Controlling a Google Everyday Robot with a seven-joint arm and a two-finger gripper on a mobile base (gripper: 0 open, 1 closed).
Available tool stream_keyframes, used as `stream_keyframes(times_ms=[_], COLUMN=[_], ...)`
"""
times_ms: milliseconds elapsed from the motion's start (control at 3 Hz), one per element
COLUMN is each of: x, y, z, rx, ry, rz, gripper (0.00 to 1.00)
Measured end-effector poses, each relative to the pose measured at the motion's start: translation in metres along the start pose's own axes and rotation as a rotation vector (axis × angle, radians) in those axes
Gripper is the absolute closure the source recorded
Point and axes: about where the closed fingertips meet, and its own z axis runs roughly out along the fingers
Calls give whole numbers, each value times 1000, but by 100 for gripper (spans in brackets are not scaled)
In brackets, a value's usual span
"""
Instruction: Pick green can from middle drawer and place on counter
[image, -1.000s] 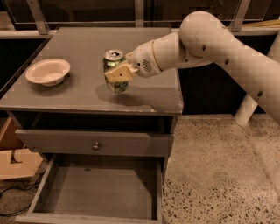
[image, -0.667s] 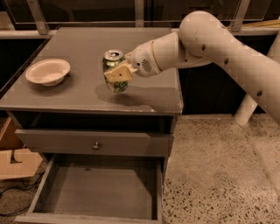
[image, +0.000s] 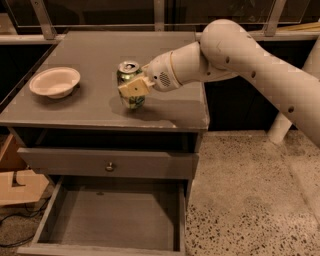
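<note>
Item one: a small green aluminium drink can with a silver top stands upright on the flat matte grey counter, right of its centre. The two-finger gripper of the white robot arm is clamped on the can's sides, one tan finger pad across its front. Item two: a shallow white bowl sits near the counter's left edge, well apart from the can. Below, the grey drawer front with a round knob sits closed, and under it the wide shallow grey middle drawer stands pulled out beside the speckled terrazzo floor.
</note>
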Motion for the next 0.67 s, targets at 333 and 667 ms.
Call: stream_keyframes(times_ms=[333,667], x=[7,16], y=[0,3], z=[6,15], rx=[-4,-20], ry=[4,-1], rz=[13,37], gripper=[100,100])
